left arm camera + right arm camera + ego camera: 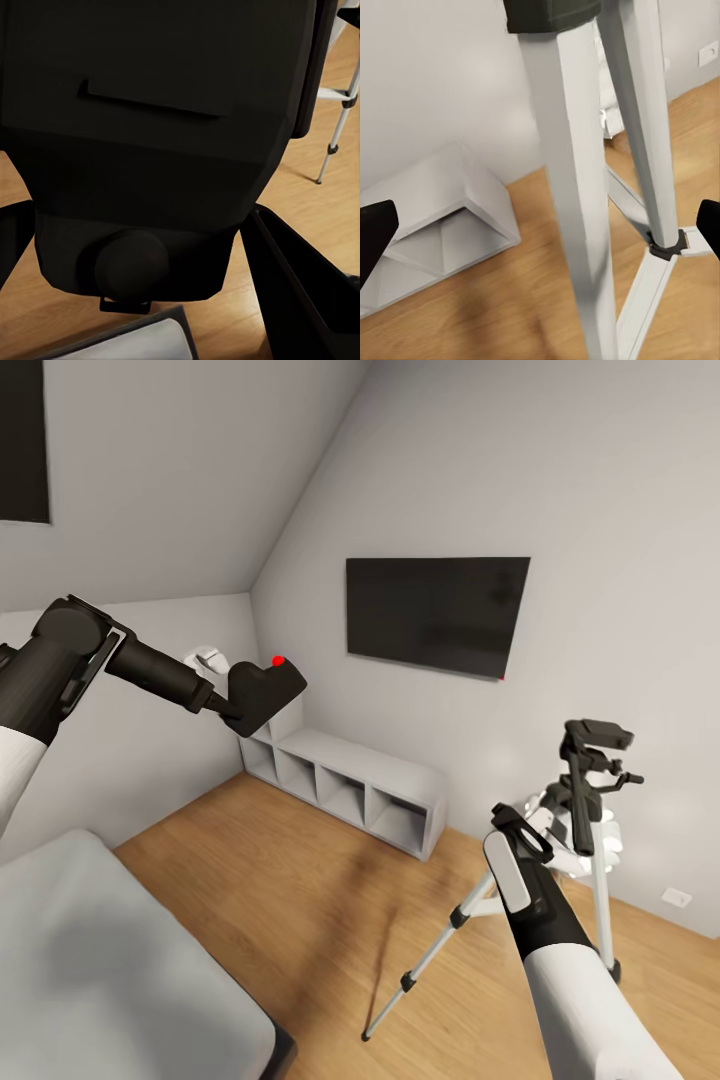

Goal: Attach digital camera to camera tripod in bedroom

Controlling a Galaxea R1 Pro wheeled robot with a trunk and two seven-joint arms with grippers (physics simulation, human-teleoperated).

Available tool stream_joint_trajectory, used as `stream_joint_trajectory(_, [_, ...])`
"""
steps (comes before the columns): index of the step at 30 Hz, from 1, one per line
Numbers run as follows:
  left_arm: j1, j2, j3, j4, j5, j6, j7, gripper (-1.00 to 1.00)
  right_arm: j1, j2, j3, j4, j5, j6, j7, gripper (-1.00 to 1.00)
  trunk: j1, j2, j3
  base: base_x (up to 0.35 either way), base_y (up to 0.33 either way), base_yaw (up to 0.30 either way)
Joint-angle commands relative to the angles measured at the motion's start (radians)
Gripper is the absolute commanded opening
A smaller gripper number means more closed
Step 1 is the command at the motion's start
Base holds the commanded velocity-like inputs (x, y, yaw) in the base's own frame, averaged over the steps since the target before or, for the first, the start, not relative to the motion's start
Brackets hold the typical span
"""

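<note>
My left gripper (228, 705) is shut on the digital camera (265, 688), a black chunky body with a red dot on top, held high in the air left of the TV. In the left wrist view the camera (157, 142) sits between the two dark fingers (300, 292). The camera tripod (588, 780) stands on the wooden floor at the right, its black pan head bare and its silver legs spread. My right gripper (520, 825) is beside the tripod's upper legs, open. In the right wrist view a silver tripod leg (577, 195) runs between the widely spread fingertips (375, 232).
A black TV (437, 615) hangs on the far wall above a grey cubby shelf (345, 780). The bed (100, 970) fills the lower left. A white ball-cluster lamp (610, 845) stands just behind the tripod. Open wooden floor (330, 920) lies between bed and tripod.
</note>
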Motion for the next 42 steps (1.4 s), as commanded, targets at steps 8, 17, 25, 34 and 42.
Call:
stream_joint_trajectory(8, [-0.002,0.002,-0.004,-0.001,-0.01,0.011,-0.01,-1.0,-0.001,0.001,-0.002,0.044,0.0,0.007,-0.001,1.0,0.001,-0.002,-0.002,0.046,0.0,0.0])
stream_joint_trajectory(17, [-0.002,0.004,-0.004,-0.001,-0.011,0.01,-0.01,-1.0,-0.001,-0.001,-0.001,0.102,0.0,0.002,0.008,1.0,0.001,-0.002,-0.002,0.005,0.0,0.0])
stream_joint_trajectory(25, [-0.002,0.002,-0.003,-0.001,-0.01,0.01,-0.01,-1.0,-0.001,-0.001,0.0,0.14,0.0,0.001,0.03,1.0,0.001,-0.002,-0.002,0.0,0.0,0.0])
stream_joint_trajectory(34, [-0.002,0.002,-0.004,-0.001,-0.011,0.01,-0.01,-1.0,-0.001,-0.001,0.002,0.217,0.0,0.0,0.05,1.0,0.001,-0.002,-0.002,0.0,0.0,0.0])
stream_joint_trajectory(42, [-0.002,0.0,-0.003,-0.001,-0.01,0.01,-0.01,-1.0,-0.001,-0.003,0.013,0.311,0.015,-0.001,0.174,1.0,0.001,-0.002,-0.002,0.0,0.0,0.0])
